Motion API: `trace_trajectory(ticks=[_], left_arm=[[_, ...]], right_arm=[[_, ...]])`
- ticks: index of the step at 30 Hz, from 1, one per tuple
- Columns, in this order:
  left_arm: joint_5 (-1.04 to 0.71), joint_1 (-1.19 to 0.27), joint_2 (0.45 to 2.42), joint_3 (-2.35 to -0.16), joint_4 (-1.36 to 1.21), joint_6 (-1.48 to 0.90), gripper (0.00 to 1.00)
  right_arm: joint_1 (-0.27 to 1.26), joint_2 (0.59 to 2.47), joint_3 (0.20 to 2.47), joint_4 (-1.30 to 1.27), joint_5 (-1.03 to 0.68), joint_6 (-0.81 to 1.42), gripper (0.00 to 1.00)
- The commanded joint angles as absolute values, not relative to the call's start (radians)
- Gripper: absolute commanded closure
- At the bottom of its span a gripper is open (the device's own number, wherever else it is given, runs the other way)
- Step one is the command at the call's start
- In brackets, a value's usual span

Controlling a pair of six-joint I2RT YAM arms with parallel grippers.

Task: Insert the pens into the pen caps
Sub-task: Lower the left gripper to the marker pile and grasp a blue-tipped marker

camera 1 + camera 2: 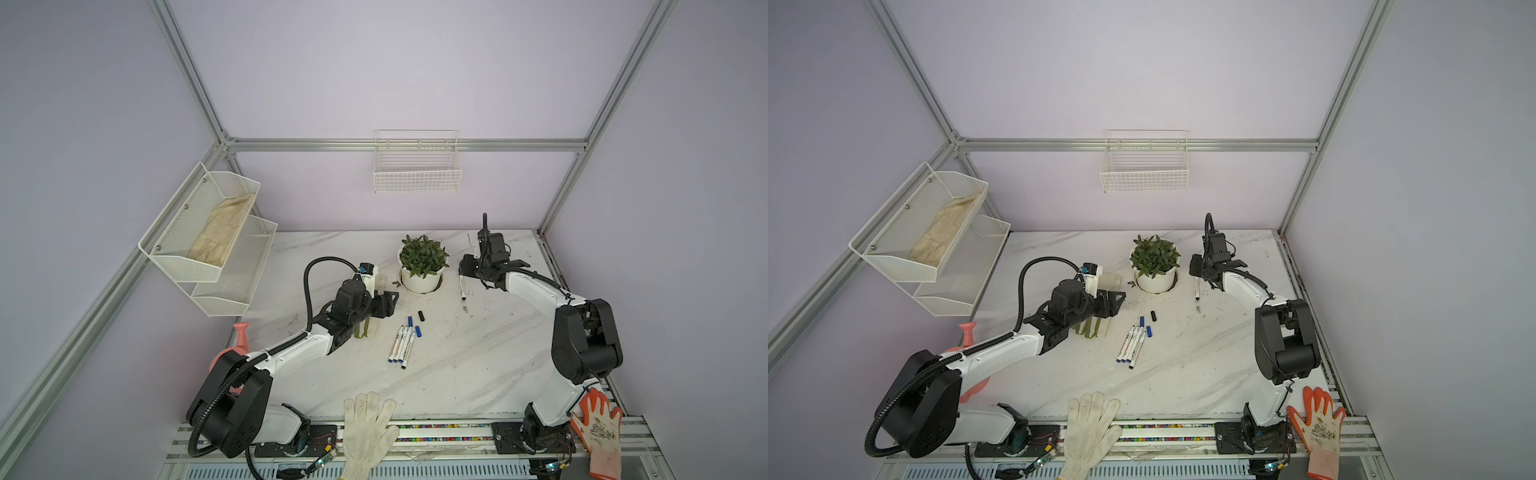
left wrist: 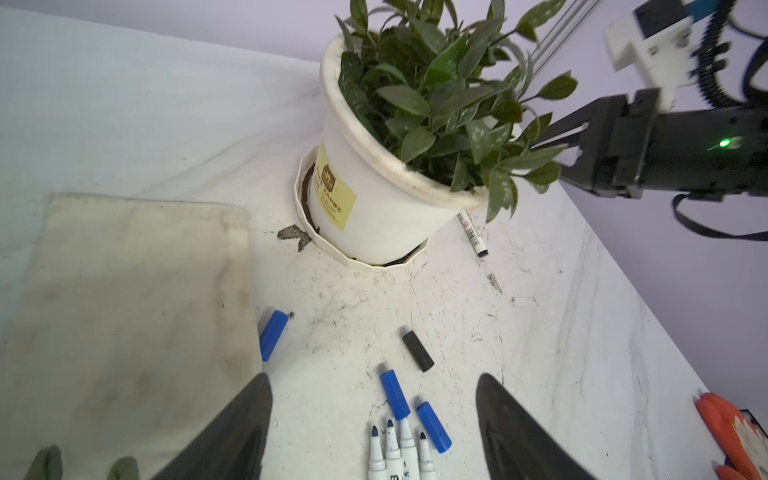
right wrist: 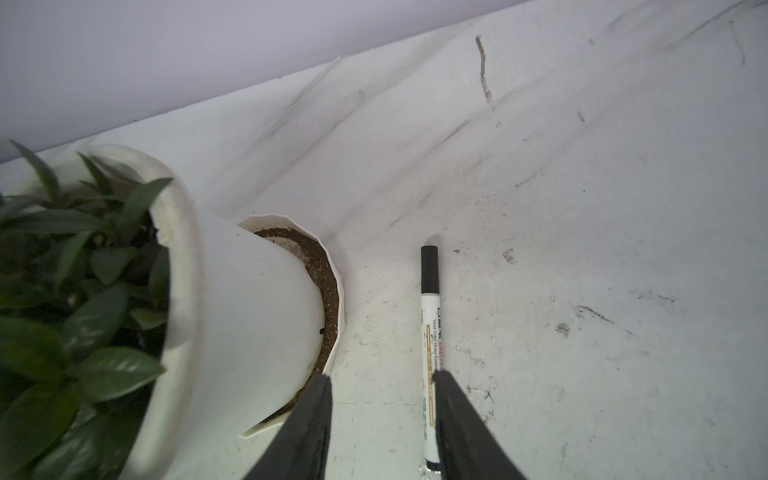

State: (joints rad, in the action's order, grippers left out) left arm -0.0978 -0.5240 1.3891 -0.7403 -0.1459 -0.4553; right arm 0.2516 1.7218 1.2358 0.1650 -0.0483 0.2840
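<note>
Our left gripper (image 2: 372,378) stands with jaws wide, gripping nothing; below the gap lie four slim white-barrelled marker pens (image 2: 399,453) side by side. One short blue plastic cap (image 2: 395,395) sits at a pen's tip, whether pushed on we cannot tell; a second blue cap (image 2: 433,426) lies beside the pens, a loose black cap (image 2: 417,350) farther ahead, a third blue cap (image 2: 273,334) by the cream cloth (image 2: 124,311). Our right gripper (image 3: 382,376) has jaws parted, clamping nothing; a fifth white pen (image 3: 430,332), wearing a black plastic cap (image 3: 429,270), lies on the marbled white table (image 3: 582,208) between them, close along one finger, beside the white plant pot (image 3: 249,311).
</note>
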Motion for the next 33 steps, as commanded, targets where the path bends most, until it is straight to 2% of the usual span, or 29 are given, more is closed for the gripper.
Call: trace_trajectory(ticks=[1, 8, 12, 29, 33], left_arm=[[-0.148, -0.521, 1.405, -0.718, -0.055, -0.423, 0.26], [-0.142, -0.565, 1.486, -0.777, 0.176, -0.326, 0.29], [-0.148, -0.594, 1.543, -0.815, 0.281, -0.307, 0.34], [-0.1, -0.68, 1.588, -0.868, 0.33, -0.286, 0.35], [-0.041, -0.699, 1.605, -0.885, 0.371, -0.285, 0.37]], right_arm=[[0.25, 1.68, 1.17, 0.128, -0.012, 0.307, 0.57], [0.249, 1.656, 1.119, 0.11, 0.014, 0.305, 0.59], [0.25, 1.674, 1.124, 0.108, 0.012, 0.3, 0.61], [0.249, 1.676, 1.125, 0.103, -0.003, 0.277, 0.63], [0.249, 1.66, 1.114, 0.099, 0.0, 0.276, 0.63]])
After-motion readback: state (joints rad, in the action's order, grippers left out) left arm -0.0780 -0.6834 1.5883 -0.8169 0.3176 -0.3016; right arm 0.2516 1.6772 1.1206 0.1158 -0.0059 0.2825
